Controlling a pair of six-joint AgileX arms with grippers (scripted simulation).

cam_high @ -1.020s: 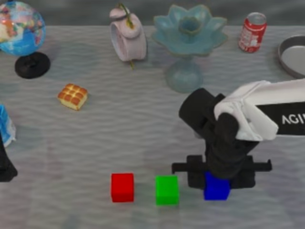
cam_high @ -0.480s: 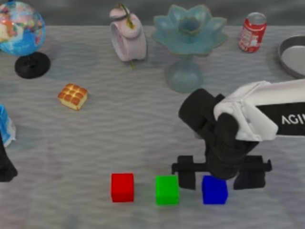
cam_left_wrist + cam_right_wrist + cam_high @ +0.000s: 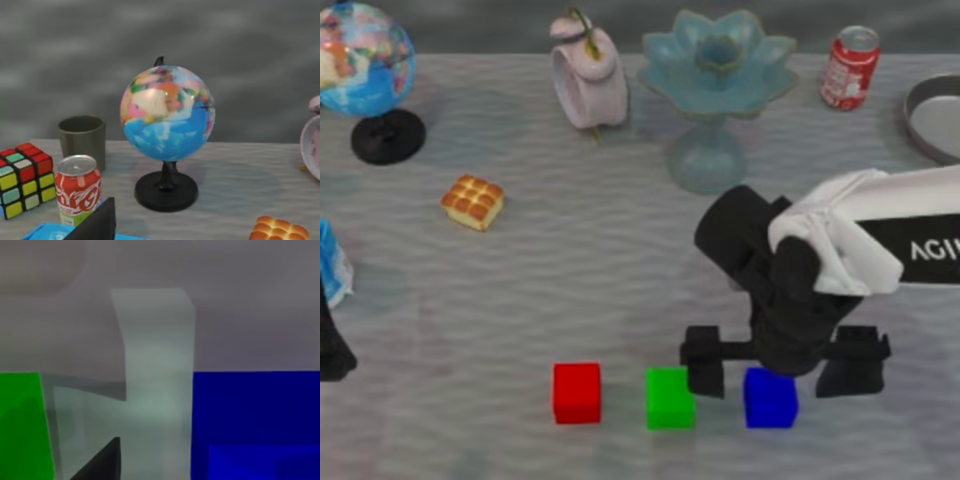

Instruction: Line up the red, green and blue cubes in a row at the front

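Three cubes stand in a row near the table's front edge: the red cube point(image 3: 577, 393) on the left, the green cube point(image 3: 670, 398) in the middle, the blue cube point(image 3: 770, 397) on the right. My right gripper point(image 3: 777, 373) hangs open over the blue cube, its fingers point(image 3: 705, 372) spread wide to either side and clear of it. The right wrist view shows the green cube point(image 3: 22, 425) and the blue cube point(image 3: 255, 425) resting apart on the table. My left arm point(image 3: 330, 350) is parked at the left edge, one dark finger point(image 3: 100, 222) showing, nothing held.
Along the back stand a globe point(image 3: 365, 60), a pink alarm clock point(image 3: 588, 75), a blue lotus bowl point(image 3: 717, 70), a red soda can point(image 3: 850, 68) and a grey pan point(image 3: 935, 120). A bread block point(image 3: 473, 202) lies left of centre. By the left arm are a puzzle cube point(image 3: 22, 177), a cup point(image 3: 82, 137) and another can point(image 3: 77, 187).
My right gripper was shut on the blue cube one second ago. Its fingers have spread apart and let the cube go; it now rests on the table beside the green one.
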